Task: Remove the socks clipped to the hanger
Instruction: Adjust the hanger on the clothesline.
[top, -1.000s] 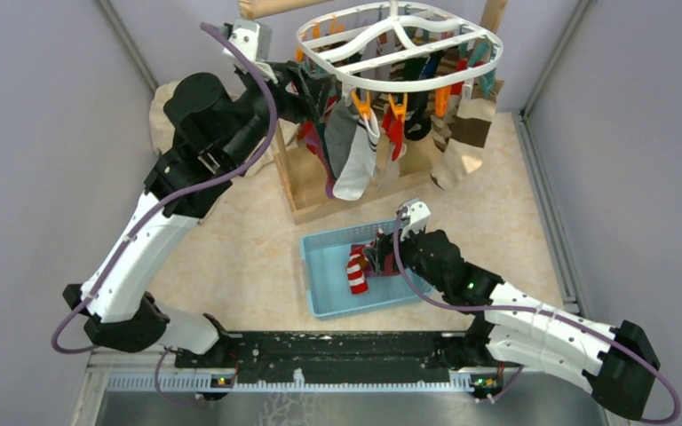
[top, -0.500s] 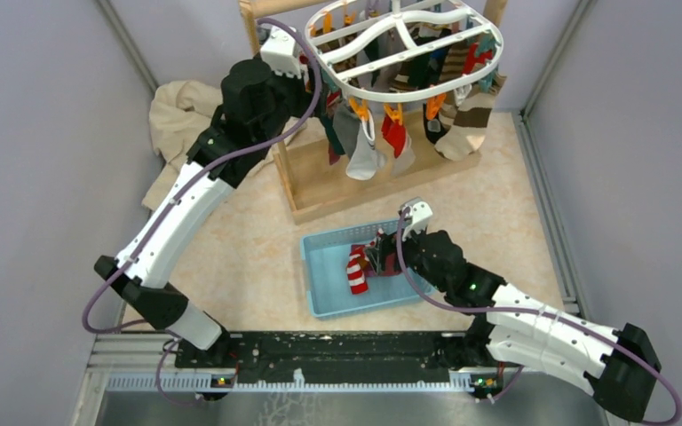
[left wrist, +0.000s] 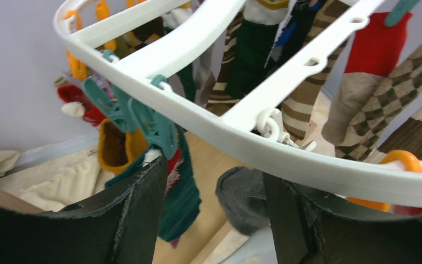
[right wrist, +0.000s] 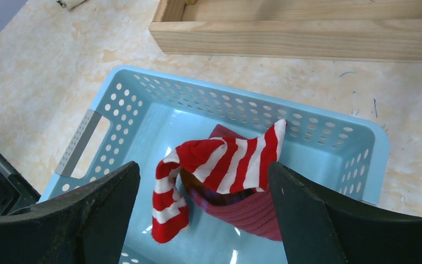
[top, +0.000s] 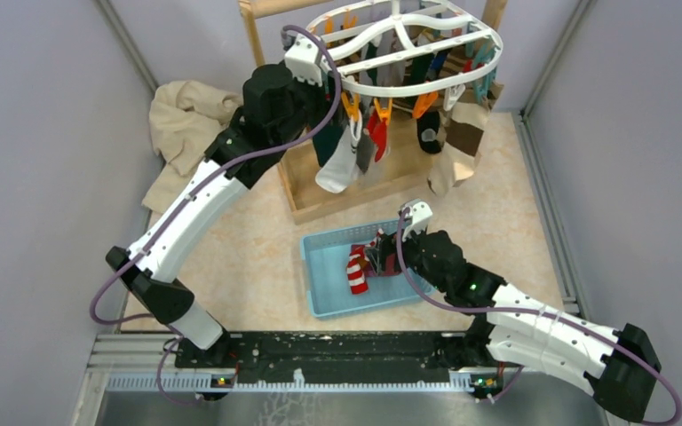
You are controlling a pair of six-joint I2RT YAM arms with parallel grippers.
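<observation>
Left tool (left wrist: 213, 198), parted and empty, has come down under the white plastic oval hanger (left wrist: 236, 137) (right tool (right wrist: 203, 187) wide), lining up another unclipping.

The work surface (top: 249, 257) in front of me is a flat table top with a pale beige marbled finish. A light wooden stand (top: 304, 188) sits at its far side: a shallow box-shaped base, with upright posts rising from it. A light blue plastic basket (top: 324, 280) rests on the surface just nearer than that base, apart from it; its walls are perforated with rows of round holes, and one end carries a grey handle (right wrist: 77, 143). A large beige cloth (top: 182, 115) lies crumpled to my left of the stand, against the plain grey wall (top: 44, 133). A metal rail (top: 546, 204) borders the surface on my right.
</observation>
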